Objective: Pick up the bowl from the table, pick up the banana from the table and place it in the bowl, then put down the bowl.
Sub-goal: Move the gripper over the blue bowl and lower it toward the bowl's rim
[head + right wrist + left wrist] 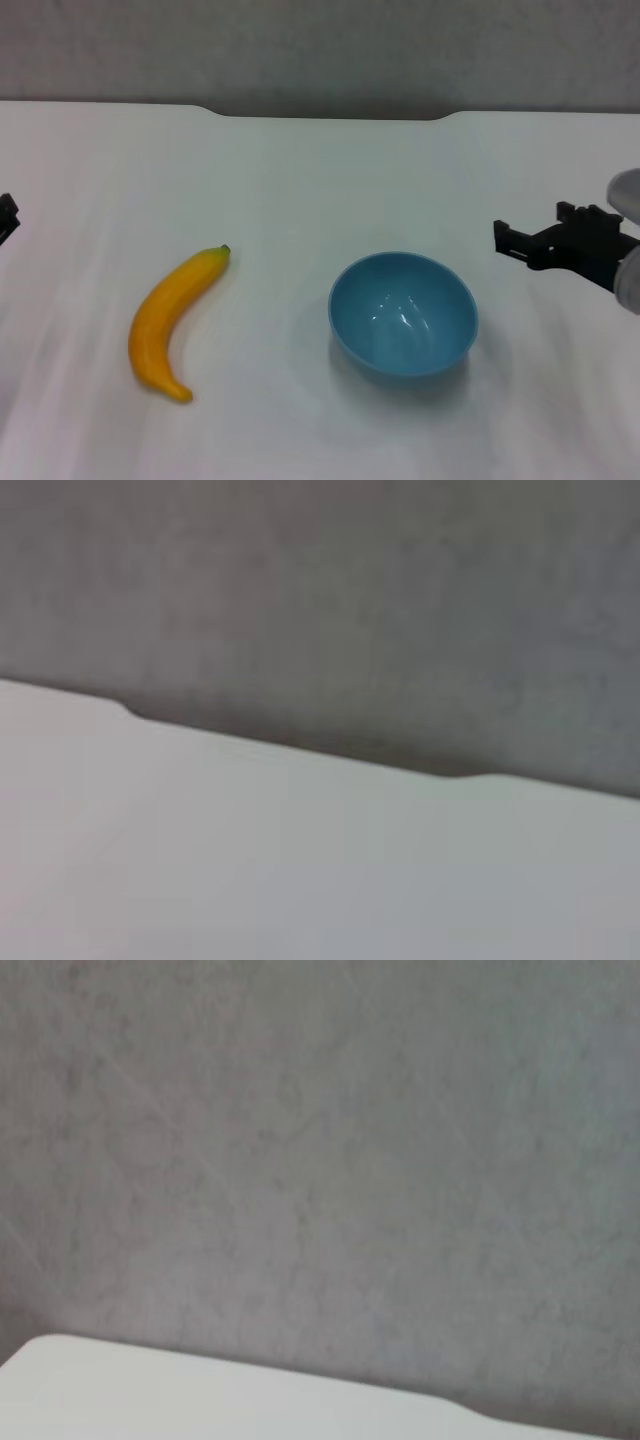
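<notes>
The light-blue bowl (pixel 403 314) stands upright and empty on the white table (pixel 320 170), right of centre. The yellow-orange banana (pixel 174 320) lies left of it, its dark-green stem tip pointing to the far side. My right gripper (pixel 512 240) hovers to the right of the bowl, apart from it, open and empty. Only a dark sliver of my left gripper (pixel 6 217) shows at the left edge, well left of the banana. Both wrist views show only the table (pixel 200 1395) (pixel 300 860) and the wall, with no task object in them.
A grey wall (pixel 320 45) runs behind the table's notched far edge (pixel 330 115). It also shows in the left wrist view (pixel 320 1160) and the right wrist view (pixel 320 600).
</notes>
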`<state>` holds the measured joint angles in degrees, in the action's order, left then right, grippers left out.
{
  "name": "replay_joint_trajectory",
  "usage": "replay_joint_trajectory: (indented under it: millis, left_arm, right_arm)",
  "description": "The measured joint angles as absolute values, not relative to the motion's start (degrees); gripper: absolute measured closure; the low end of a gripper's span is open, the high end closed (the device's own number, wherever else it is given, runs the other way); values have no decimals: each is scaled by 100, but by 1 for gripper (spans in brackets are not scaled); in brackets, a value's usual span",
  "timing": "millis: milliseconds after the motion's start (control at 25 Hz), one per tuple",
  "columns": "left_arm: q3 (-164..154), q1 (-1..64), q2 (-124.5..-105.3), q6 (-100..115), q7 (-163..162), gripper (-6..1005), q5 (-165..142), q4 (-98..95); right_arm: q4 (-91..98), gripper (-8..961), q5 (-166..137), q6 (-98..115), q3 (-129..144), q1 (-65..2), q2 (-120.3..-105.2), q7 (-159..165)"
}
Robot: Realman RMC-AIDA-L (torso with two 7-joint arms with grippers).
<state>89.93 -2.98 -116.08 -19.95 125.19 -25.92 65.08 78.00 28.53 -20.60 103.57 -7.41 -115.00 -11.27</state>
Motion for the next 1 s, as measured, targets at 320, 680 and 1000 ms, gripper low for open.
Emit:
replay_joint_trajectory:
  millis: [320,680,1000]
  left_arm:
    - [8993,-269,-11623,-1983,12508,226,-2611,6432]
    - [8991,-259,-11628,-2012,12507,226,-2609,6424]
    - [8991,-250,-11628,-2030,12507,226,-2601,6424]
  right_arm:
    - [7140,74,2883,-2401,10485,-1222,-11523,-784]
    - [6787,74,3044,-2081,11144,-1583,-11532,-643]
    - [6783,73,3049,-2084,11209,-1547,-11531,-619]
